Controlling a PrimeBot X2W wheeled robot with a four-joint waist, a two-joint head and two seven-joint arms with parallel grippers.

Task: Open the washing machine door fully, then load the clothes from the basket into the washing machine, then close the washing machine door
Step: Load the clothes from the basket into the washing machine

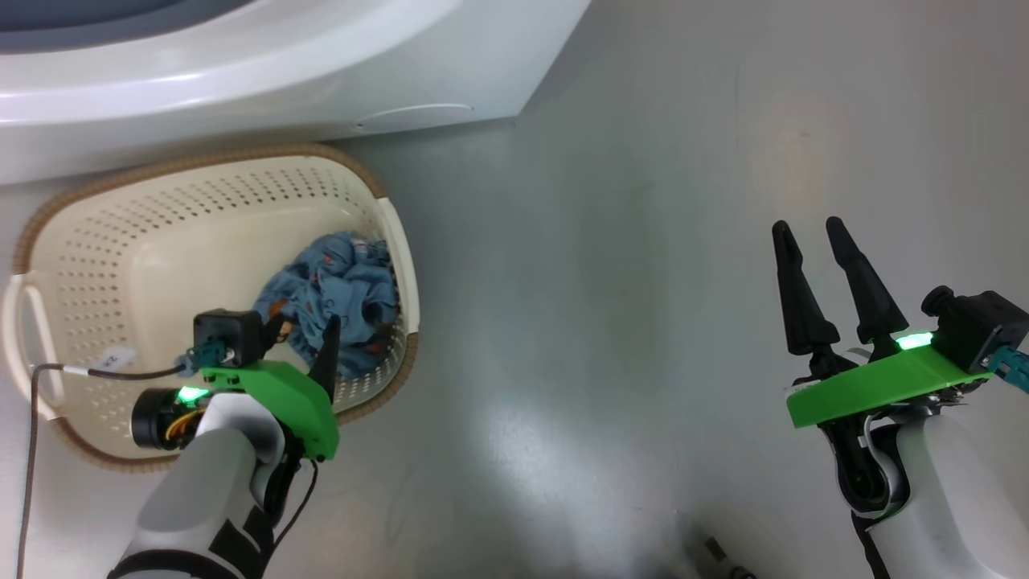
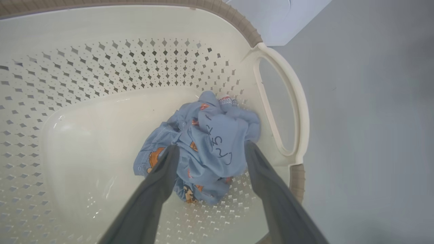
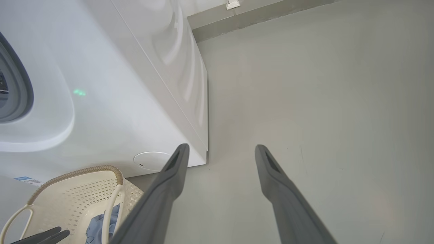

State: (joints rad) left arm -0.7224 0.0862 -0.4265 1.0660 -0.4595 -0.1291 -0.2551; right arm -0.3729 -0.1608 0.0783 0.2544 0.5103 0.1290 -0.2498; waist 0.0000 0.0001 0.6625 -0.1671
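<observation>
Loading step: blue printed garment (image 2: 210, 135) pickup from basket (image 2: 101, 67).
Left claw (image 2: 212, 145), spread wide, is straddling the garment at the basket's handle end; closing on it is likely required next. Right claw (image 1: 807, 227) is hanging wide above the floor (image 1: 643, 241).

The head camera looked steeply down on the cream perforated plastic basket (image 1: 161, 217) before the big white washing machine (image 1: 281, 72). The left wrist camera sat close inside that basket; the right wrist's, farther off, faced both.
</observation>
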